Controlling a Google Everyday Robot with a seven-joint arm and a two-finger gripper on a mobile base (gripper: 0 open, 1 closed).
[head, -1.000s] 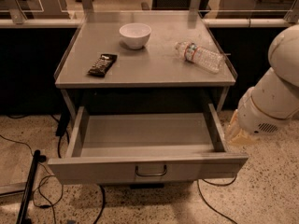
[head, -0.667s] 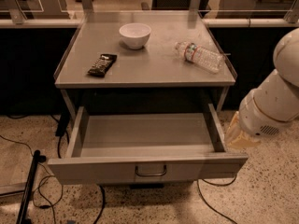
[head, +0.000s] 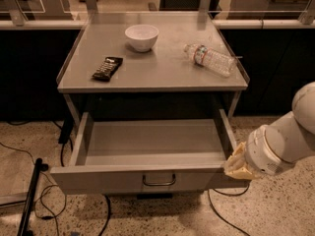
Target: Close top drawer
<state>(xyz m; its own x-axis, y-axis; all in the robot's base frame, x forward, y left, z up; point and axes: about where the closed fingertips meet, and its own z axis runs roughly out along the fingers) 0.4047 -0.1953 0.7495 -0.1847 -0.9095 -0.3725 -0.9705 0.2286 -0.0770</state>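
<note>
The top drawer [head: 108, 180] of the grey metal cabinet is pulled far out and is empty inside. Its flat front faces me and carries a small wire loop handle [head: 159, 180] in the middle. My gripper [head: 238, 162] is at the drawer's front right corner, at the end of the white arm [head: 290, 139] that comes in from the right. Its yellowish end touches or nearly touches the right end of the drawer front. The arm's wrist leaves the fingers in view.
On the cabinet top [head: 162, 70] stand a white bowl [head: 141, 37], a dark snack bar [head: 107, 68] and a lying plastic water bottle [head: 210, 59]. Cables [head: 59, 154] and a black pole [head: 30, 195] lie on the speckled floor at the left. A cable [head: 221, 215] runs under the drawer's right.
The arm has shifted slightly left and down. The drawer stays open as before.
</note>
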